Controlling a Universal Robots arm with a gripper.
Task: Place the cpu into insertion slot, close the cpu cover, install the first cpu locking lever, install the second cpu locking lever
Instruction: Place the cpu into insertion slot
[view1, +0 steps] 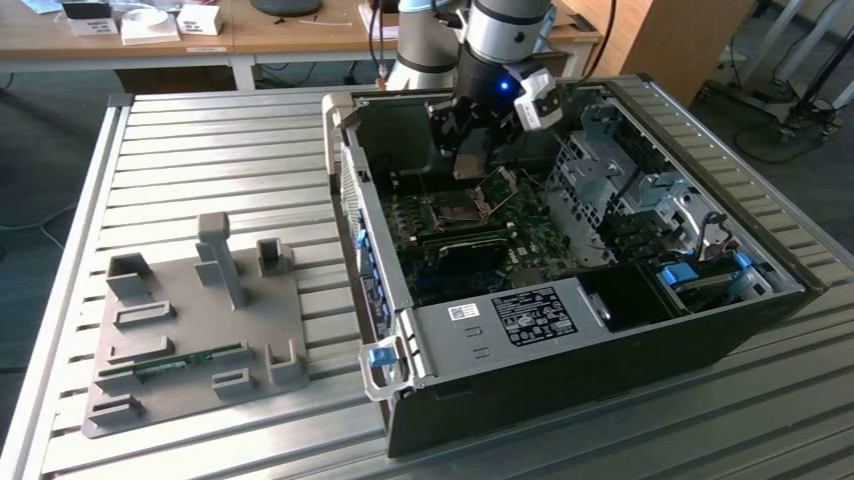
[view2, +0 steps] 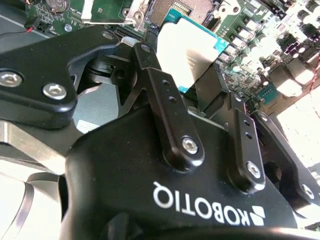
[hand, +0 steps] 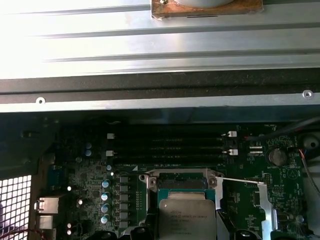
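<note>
While your gripper (view2: 186, 67) hung inside the case (view1: 747, 330), its fingers (view2: 159, 92) pinched the cpu (view2: 191, 46) above the slot (hand: 181, 181), cover (view1: 505, 190) raised.

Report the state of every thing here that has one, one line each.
cpu: held off the board, not seated.
gripper: shut on the cpu.
insertion slot: uncovered, no chip in it.
cpu cover: swung up, open.
computer case: lying on its side, side panel off, board exposed.
</note>
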